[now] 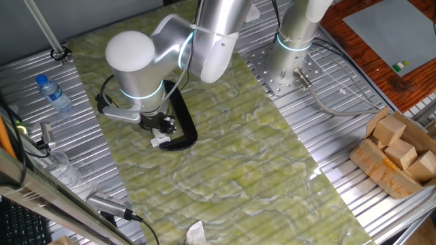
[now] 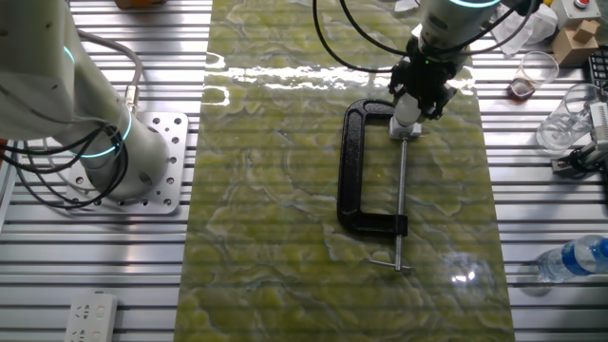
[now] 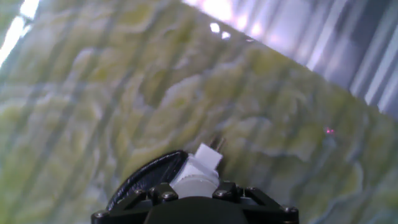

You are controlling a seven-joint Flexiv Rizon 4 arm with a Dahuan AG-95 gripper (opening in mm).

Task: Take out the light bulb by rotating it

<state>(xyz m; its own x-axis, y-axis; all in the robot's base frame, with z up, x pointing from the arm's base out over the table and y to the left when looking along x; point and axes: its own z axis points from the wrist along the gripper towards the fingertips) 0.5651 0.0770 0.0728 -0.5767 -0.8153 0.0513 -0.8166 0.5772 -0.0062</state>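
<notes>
- Sitting in the white socket point(image 3: 208, 155) at the top end of the black clamp point(image 2: 353, 171), the light bulb point(image 3: 194, 184) shows just below the hand point(image 2: 423, 95).
- Whether the hand is clenched on it, I cannot tell.
- Judging by this, twist squarely about the bulb's axis, gripping lightly, so the clamp stays put on the worktop point(image 2: 275, 237).

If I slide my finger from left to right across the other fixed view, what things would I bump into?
White power strip → round metal base plate → black C-shaped clamp → gripper holding the light bulb → plastic cup → water bottle.
</notes>
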